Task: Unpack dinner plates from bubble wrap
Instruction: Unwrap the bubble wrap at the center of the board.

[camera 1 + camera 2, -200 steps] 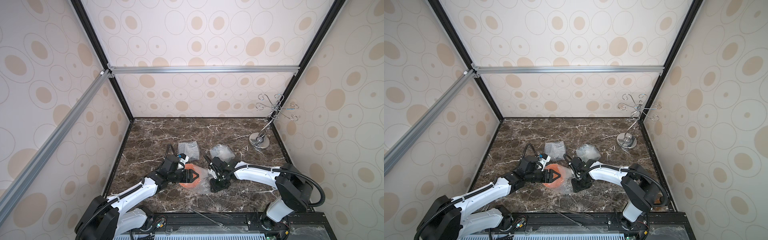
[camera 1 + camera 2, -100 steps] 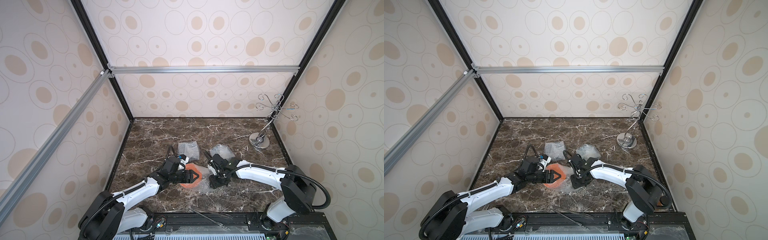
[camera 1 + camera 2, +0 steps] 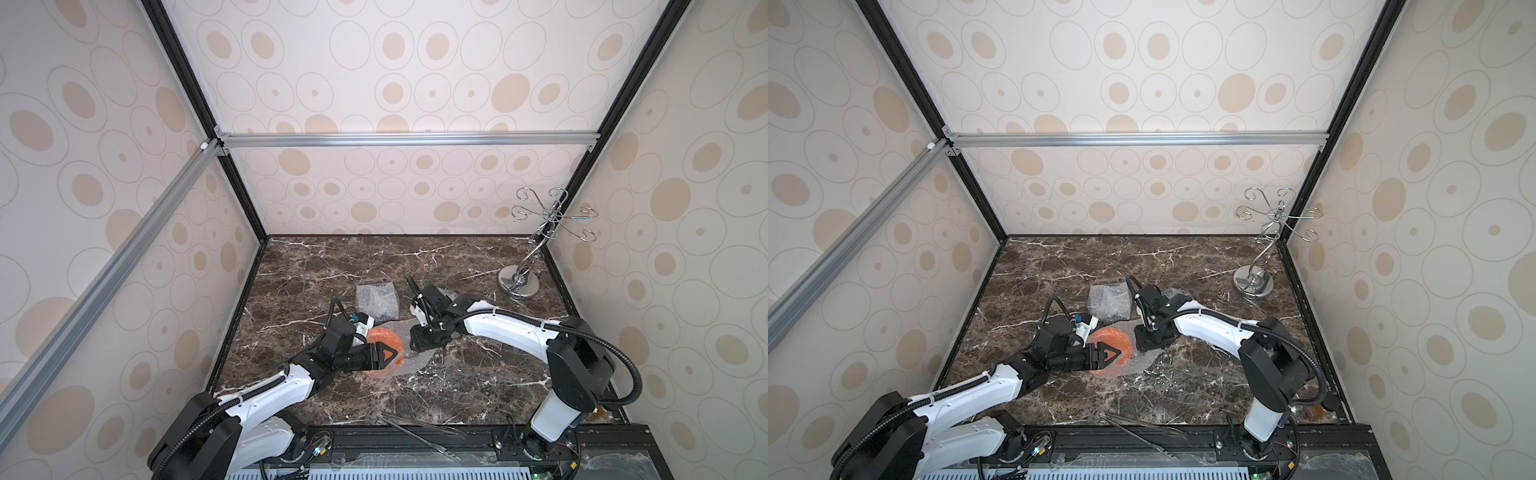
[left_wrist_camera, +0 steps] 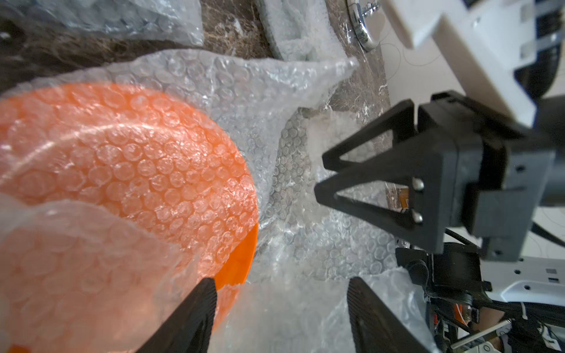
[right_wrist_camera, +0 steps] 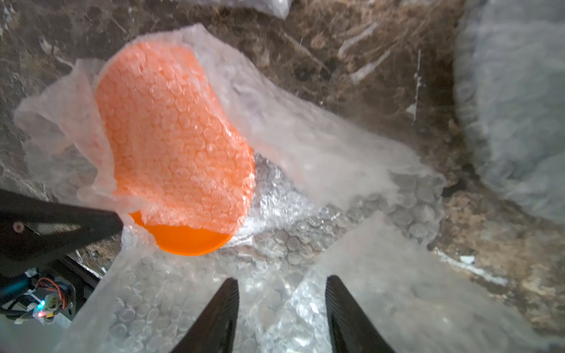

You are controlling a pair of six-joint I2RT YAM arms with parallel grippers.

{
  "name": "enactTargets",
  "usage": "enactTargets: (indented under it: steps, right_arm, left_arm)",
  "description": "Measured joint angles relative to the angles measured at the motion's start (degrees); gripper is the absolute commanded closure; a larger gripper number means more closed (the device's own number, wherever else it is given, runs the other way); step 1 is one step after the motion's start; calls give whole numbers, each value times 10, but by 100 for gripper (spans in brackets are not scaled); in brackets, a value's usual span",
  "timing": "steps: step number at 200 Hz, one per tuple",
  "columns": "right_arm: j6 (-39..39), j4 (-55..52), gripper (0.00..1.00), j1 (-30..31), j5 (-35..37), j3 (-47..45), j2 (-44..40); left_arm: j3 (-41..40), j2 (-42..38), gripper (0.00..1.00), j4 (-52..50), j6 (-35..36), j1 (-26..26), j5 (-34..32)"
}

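The task is early. On the near middle of the worktop (image 3: 374, 257) the orange plate (image 5: 189, 241) lies on its opened wrap (image 4: 244, 85). A loose flap of that sheet covers most of its face, and only a strip of bare rim shows. The rest of the sheet is spread flat under and beside it. No plate is fully free of its wrap yet.

The left pincer (image 4: 281, 281) sits at the plate's bare edge. Its jaws stand wide and clamp nothing, and one finger (image 5: 101, 221) touches the flap at the rim. The right pincer (image 5: 282, 279) hovers just beside the plate over the spread sheet, with its jaws about half apart and nothing caught between them.

My reading is that the flap has to come off and the plate be lifted clear. After that the other two packs wait.

Count:
- **Plates:** one is visible, the orange one.
- **Wraps:** there are three, the opened one and two closed bundles. One bundle (image 3: 376, 300) lies just behind the plate and the other (image 5: 513, 107) lies beside the right arm. What they hold I cannot tell.
- **Pincers:** there are two.
- **Wire stand:** one (image 3: 519, 284) stands at the far right corner, well apart.
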Motion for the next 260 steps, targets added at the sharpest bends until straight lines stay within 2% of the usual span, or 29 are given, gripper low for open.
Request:
enactTargets:
  steps: [73,126,164,215,260]
  right_arm:
    - [-29,-16,50,-46,-12,82,57]
    - [-34,-20,50,-45,-23,87,76]
    - [-32,-20,50,-45,-28,83,73]
    - [-23,-36,50,-45,-28,57,10]
    - [0,-56,47,-45,-27,37,-75]
  left_arm:
    - [-14,-3,31,22,-26,-49,-7]
    - [-14,35,31,35,-31,-97,-16]
    - [-1,59,26,25,-23,-118,-17]
    - [76,65,18,-33,24,-115,-47]
    - [205,124,16,-123,104,-77,-72]
